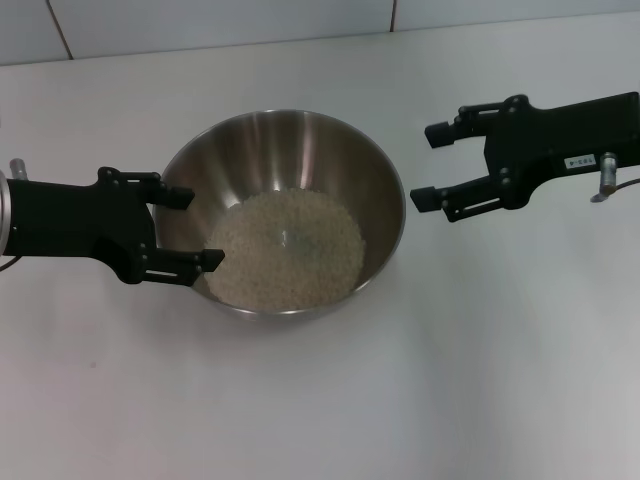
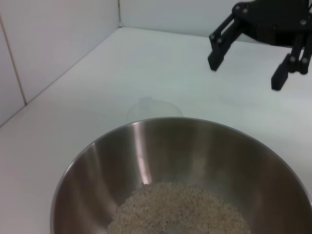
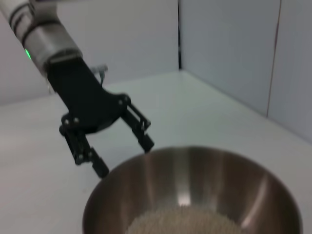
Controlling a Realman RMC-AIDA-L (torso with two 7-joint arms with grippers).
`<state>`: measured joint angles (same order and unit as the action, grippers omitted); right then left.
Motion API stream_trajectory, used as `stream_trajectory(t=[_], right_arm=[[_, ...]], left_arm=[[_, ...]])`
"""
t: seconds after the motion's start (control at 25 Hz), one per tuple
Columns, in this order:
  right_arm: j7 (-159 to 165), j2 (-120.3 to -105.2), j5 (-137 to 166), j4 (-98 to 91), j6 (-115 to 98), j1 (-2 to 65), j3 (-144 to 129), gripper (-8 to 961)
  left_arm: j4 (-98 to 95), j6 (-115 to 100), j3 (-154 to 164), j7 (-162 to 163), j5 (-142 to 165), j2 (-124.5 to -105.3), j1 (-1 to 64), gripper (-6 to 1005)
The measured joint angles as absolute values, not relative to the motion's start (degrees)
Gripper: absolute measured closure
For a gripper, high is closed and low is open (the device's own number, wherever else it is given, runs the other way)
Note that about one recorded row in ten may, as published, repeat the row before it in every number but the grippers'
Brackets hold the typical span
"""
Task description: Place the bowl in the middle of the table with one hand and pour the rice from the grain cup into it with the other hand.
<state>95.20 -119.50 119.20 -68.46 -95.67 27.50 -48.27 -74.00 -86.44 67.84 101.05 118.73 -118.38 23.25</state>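
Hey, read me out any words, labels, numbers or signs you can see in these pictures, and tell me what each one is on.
Nothing can be read.
Small white label on the right gripper body in the head view: dark marks, too small and blurred to read.
The bowl, the table and the left gripper show no text.

A bare test booth or lab set-up, not a home kitchen: a plain white bench [image 1: 320, 400] closed in by smooth white wall panels [image 2: 53, 44] with thin dark seams, with two black robot arms reaching in.
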Motion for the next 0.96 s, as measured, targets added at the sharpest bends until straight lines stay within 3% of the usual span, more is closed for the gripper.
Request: stream_trajectory(t=[0.96], right_arm=[[99.0,-119.51,121.8,-69.4,-93.4,28.2,-52.2,113]], left_arm=[[-74.2,-86.4,67.8,101.1,118.7,-118.29,23.6,185]])
